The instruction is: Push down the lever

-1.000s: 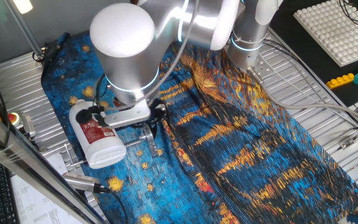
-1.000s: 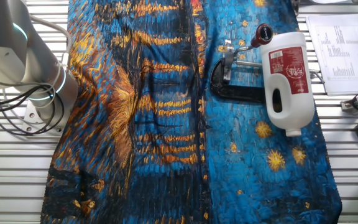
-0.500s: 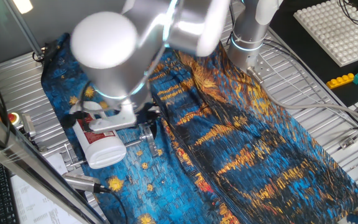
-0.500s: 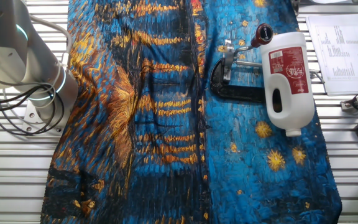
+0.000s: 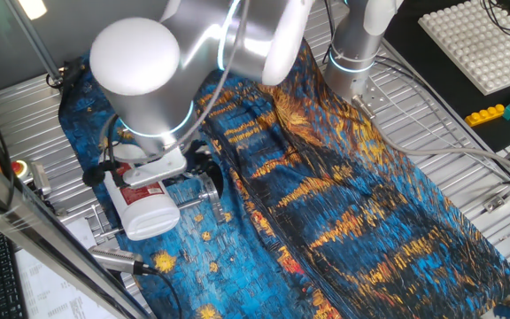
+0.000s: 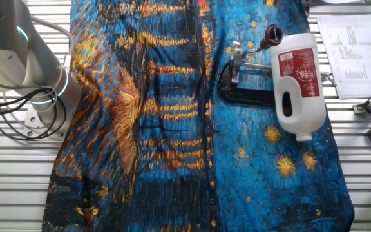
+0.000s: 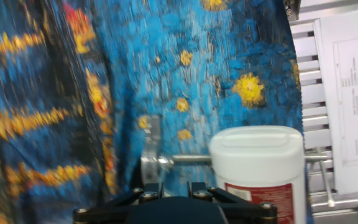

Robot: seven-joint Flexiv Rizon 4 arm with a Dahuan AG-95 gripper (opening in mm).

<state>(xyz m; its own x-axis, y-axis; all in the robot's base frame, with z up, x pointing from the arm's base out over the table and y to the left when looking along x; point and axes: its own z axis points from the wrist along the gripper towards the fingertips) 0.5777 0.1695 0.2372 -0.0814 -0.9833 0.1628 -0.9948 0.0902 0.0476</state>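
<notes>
The lever (image 6: 263, 40), a thin silver rod with a red cap, sticks up from the black C-shaped clamp (image 6: 236, 90), which lies on the blue cloth beside the white bottle (image 6: 296, 84). In one fixed view the arm's big white joint covers the lever, and my gripper (image 5: 160, 168) is high over the bottle (image 5: 144, 202) and the clamp (image 5: 209, 177). In the hand view the gripper's black base (image 7: 174, 194) and fingers show, above the clamp's screw rod (image 7: 188, 160) and the bottle's top (image 7: 257, 155). The fingertips show at the bottom edge.
A blue and orange painted cloth (image 6: 172, 116) covers the slatted metal table (image 6: 366, 161). Paper sheets (image 6: 350, 51) lie beside the bottle. The arm's base (image 6: 18, 58) stands at the cloth's far edge. A white peg board (image 5: 476, 40) and toy bricks (image 5: 503, 106) lie to the right.
In one fixed view the arm and hand have swung left, from over the clamp to over the bottle. The clamp, lever and bottle have not moved.
</notes>
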